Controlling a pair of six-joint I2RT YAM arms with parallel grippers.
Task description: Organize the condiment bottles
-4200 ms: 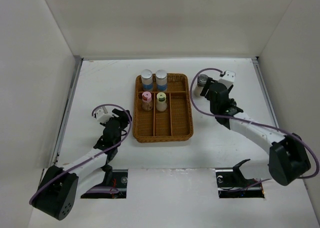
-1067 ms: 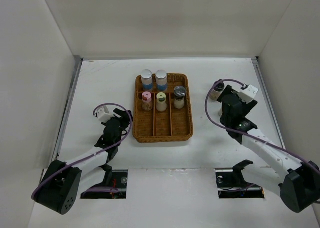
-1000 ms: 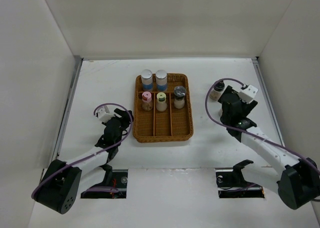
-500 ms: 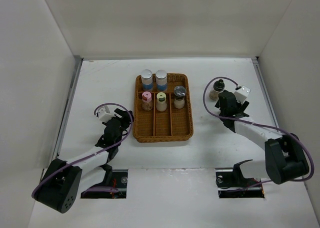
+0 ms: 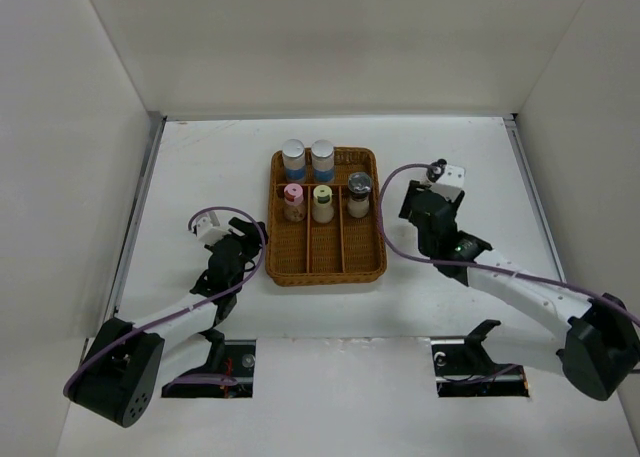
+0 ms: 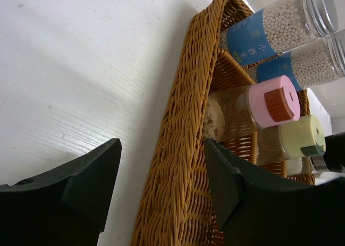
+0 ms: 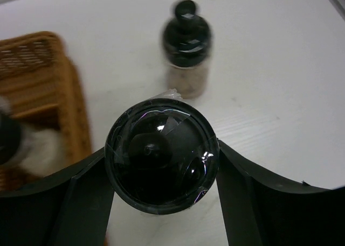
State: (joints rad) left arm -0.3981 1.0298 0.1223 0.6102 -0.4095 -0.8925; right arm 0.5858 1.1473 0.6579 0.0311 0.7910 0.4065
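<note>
The right gripper [image 7: 161, 152] has a black-capped jar [image 7: 157, 143] between its fingers [image 7: 81, 197], which lie against both sides of the cap. This jar is lifted from the white table [image 5: 200, 177]. It is just beside the right wall of the brown wicker tray [image 5: 326, 278]. A second black-capped jar [image 7: 187, 41] stands upright on the table just behind it.

In the rear compartment of the tray two blue-label jars [image 5: 293, 159] [image 5: 323, 157] stand side by side. Before them, at the rear ends of the three long lanes, stand the pink-capped jar [image 5: 293, 201] on the left, the yellow-green-capped jar [image 5: 322, 202] in the middle and a dark-capped jar [image 5: 359, 192] on the right.

The left gripper [image 6: 161, 154] is beside the left wall of the tray, its jaws partly apart and holding nothing.
</note>
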